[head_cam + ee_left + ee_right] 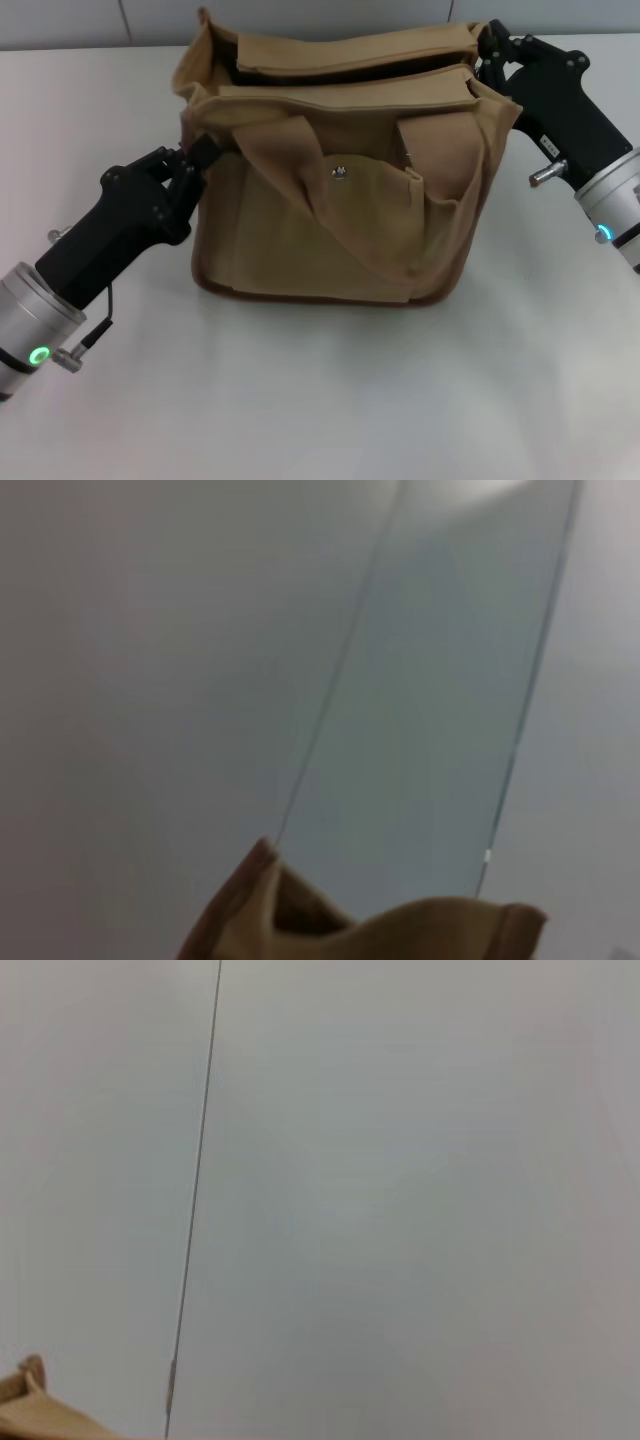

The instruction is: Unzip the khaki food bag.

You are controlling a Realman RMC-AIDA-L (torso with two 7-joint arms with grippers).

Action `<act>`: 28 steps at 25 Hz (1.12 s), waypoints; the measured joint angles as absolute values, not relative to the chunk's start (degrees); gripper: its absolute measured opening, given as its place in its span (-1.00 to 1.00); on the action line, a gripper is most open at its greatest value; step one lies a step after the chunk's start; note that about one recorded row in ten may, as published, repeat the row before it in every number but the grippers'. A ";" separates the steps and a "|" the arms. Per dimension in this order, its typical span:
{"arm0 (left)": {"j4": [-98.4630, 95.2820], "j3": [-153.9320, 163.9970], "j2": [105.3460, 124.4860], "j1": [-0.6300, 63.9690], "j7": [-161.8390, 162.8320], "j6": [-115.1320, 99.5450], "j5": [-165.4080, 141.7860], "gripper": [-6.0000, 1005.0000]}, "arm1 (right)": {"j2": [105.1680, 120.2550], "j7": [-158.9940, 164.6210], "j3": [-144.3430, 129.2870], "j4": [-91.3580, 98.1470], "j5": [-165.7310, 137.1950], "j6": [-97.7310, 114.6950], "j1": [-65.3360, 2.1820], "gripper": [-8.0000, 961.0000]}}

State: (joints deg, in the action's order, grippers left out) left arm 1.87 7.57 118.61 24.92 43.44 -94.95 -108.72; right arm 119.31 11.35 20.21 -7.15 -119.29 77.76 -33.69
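The khaki food bag (330, 200) stands in the middle of the white table in the head view, with a silver snap (340, 172) on its front pocket and a strap handle drooping across the front. A dark gap runs along its top between two flaps. My left gripper (203, 152) is at the bag's left end, shut on the fabric of the upper side edge. That pinched tan fabric (370, 925) shows in the left wrist view. My right gripper (488, 50) sits against the bag's top right corner. A scrap of the bag (35, 1410) shows in the right wrist view.
The white table (320, 400) stretches in front of the bag and to both sides. A pale wall with thin panel seams (330, 690) rises behind the table. Both black forearms reach in from the lower left and the upper right.
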 joint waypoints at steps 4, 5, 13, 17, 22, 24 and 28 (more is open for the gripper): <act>0.08 6.78 118.66 24.83 47.98 -93.62 -108.31 -0.77 | 119.38 11.46 20.72 -7.19 -119.10 80.01 -32.08 -0.76; 0.08 6.78 118.66 24.83 47.98 -93.62 -108.31 -0.74 | 119.38 11.46 20.72 -7.19 -119.10 80.01 -32.08 -0.75; -5.28 6.82 118.34 23.78 48.50 -103.77 -108.49 -0.44 | 118.59 30.44 18.11 2.23 -120.12 94.88 -29.36 -0.53; -15.45 13.71 117.49 23.03 52.13 -111.22 -109.95 -0.12 | 118.46 42.70 7.21 13.55 -120.61 107.54 -28.89 -0.11; -21.75 28.09 113.43 22.17 56.25 -114.41 -110.84 0.47 | 117.77 49.66 -15.74 22.80 -120.67 118.68 -27.87 0.38; -22.16 32.10 112.02 21.46 56.51 -114.93 -110.70 0.52 | 117.73 51.32 -24.86 23.18 -120.68 119.25 -28.28 0.51; -22.67 33.68 111.87 21.13 56.52 -115.03 -110.78 0.62 | 118.72 51.91 -29.01 23.13 -120.68 117.35 -29.11 0.51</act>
